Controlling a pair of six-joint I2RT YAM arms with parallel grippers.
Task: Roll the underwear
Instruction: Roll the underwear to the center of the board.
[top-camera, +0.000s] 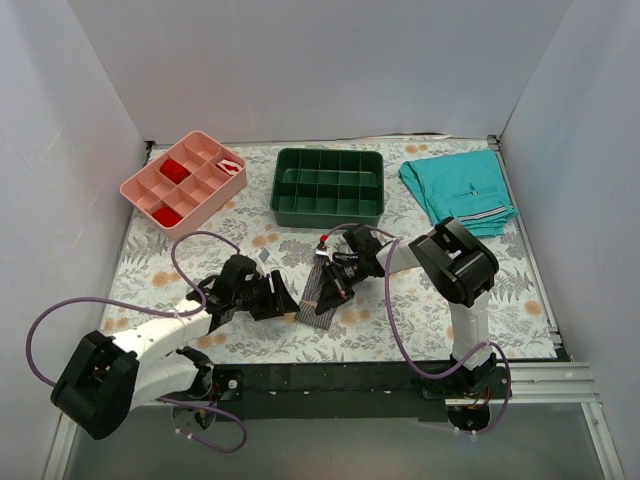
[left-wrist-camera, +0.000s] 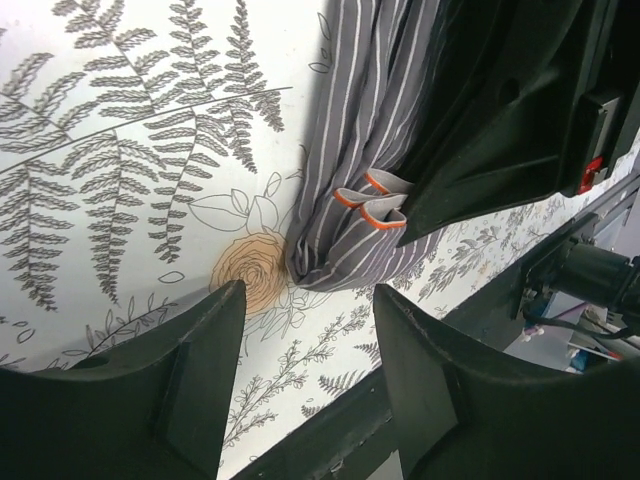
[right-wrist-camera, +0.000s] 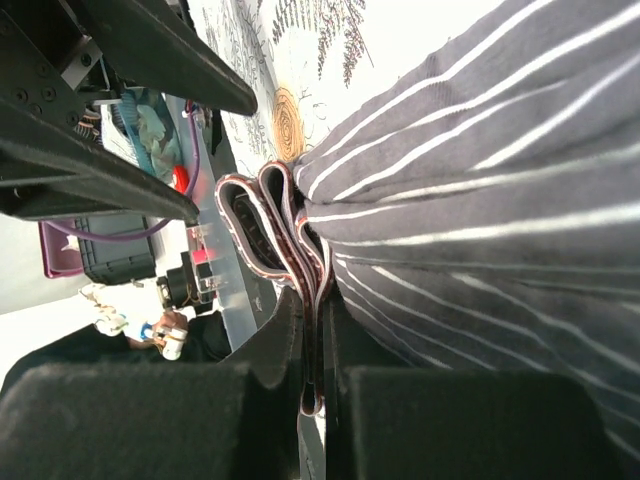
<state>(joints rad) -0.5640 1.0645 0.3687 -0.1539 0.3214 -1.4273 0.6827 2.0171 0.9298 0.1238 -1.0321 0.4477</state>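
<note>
Underwear lies as a narrow folded strip on the table, approx mid-table btwn the two arms and closer to the near edge than the far one. It runs far-to-near w/ its near end leaning a bit left. R gripper reaches in from the right side, jaws pressed together on the cloth. Its wrist view shows the layered waistband, grey w/ reddish edging, pinched btwn the two black fingers, w/ pinstriped fabric bunched up right of the pinch. L gripper sits low over the table just left of the strip's near end, jaws spread and nothing btwn them. In its wrist view the folded end of the strip, w/ orange-edged band loops poking out, lies just past the fingertips, not inside the gap. Pink tray is at the far-left corner, red bits in a few compartments. Green tray sits mid far edge. Teal shorts lie by the far-right corner, well apart from the strip.
</note>
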